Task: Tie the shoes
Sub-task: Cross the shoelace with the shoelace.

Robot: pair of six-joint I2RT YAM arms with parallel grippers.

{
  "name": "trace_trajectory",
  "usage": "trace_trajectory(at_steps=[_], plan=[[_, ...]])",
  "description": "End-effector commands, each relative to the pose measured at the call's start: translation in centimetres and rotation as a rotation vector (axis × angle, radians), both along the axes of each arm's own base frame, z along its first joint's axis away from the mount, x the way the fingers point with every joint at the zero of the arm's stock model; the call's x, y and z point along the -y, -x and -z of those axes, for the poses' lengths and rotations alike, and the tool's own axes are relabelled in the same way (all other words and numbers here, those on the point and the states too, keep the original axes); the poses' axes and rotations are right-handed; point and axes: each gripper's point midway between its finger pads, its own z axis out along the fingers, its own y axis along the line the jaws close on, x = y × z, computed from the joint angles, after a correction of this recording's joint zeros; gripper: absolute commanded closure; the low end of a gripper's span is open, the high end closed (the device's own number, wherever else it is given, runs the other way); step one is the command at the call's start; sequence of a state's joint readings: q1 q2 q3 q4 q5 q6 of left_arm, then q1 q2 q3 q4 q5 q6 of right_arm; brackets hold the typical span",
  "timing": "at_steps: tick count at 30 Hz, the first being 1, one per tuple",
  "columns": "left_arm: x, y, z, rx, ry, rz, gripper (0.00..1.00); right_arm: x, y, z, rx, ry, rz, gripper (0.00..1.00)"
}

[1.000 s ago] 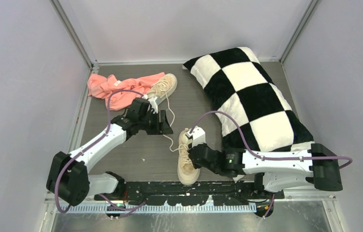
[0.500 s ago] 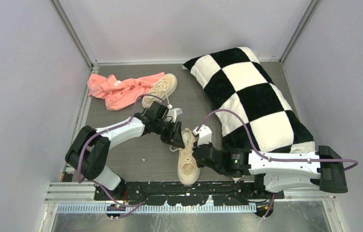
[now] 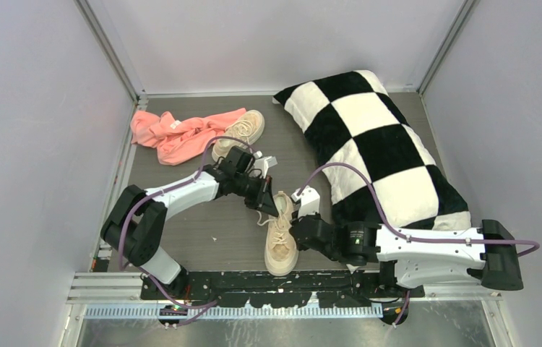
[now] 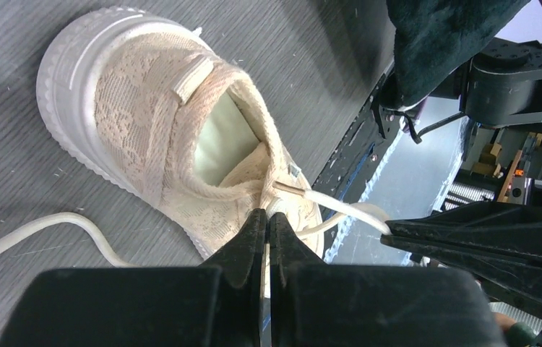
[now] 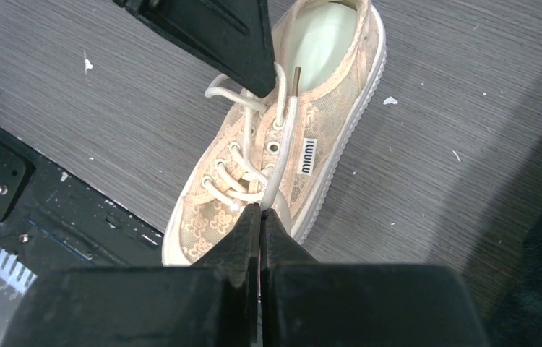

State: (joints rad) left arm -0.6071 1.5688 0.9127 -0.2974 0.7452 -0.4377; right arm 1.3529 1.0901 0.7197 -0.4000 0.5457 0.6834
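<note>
Pale walls enclose a dark grey worktop (image 3: pixel 203 217). A black-and-white checkered pillow (image 3: pixel 376 144) fills its right side, running from the far right corner toward the near edge. A pink cloth (image 3: pixel 174 134) lies crumpled by the far left corner, and the far shoe (image 3: pixel 243 130) touches the cloth's right end. The near shoe (image 3: pixel 280 242), a beige lace-textured sneaker with a thick pale sole, sits at the middle of the near edge, toe toward the arms' bases. The left gripper (image 4: pixel 267 220) meets it at the collar, fingers pressed together on a strand of its cream lace (image 5: pixel 287 137). The right gripper (image 5: pixel 259 213) hangs over the shoe's right side, pinched closed on the same lace, which runs from its tips past the top eyelets to an aglet at the collar.
</note>
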Motion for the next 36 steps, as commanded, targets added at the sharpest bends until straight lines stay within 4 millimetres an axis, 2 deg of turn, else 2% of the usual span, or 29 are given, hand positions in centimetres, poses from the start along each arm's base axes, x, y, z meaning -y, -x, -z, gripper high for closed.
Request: trace_trajectory(at_steps=[1,6,20,29,36], plan=[[0.8,-0.9,-2.6,0.063,0.050,0.011,1.00,-0.3,0.1,-2.4,0.012,-0.064,-0.015,0.99],[0.7,-1.0,-2.5,0.065,0.032,0.012,0.99,-0.7,0.5,-3.1,0.008,-0.086,-0.048,0.99],[0.5,-1.4,-2.5,0.075,0.016,-0.001,0.99,-1.5,1.5,-1.4,-0.043,-0.067,-0.100,0.99],[0.7,-0.8,-3.2,0.068,0.052,0.013,0.99,-2.3,-1.6,-1.0,0.076,-0.009,-0.010,0.99],[0.5,0.2,-3.0,0.029,0.060,0.028,1.00,-3.5,-3.9,-1.0,0.142,-0.049,0.067,0.99]])
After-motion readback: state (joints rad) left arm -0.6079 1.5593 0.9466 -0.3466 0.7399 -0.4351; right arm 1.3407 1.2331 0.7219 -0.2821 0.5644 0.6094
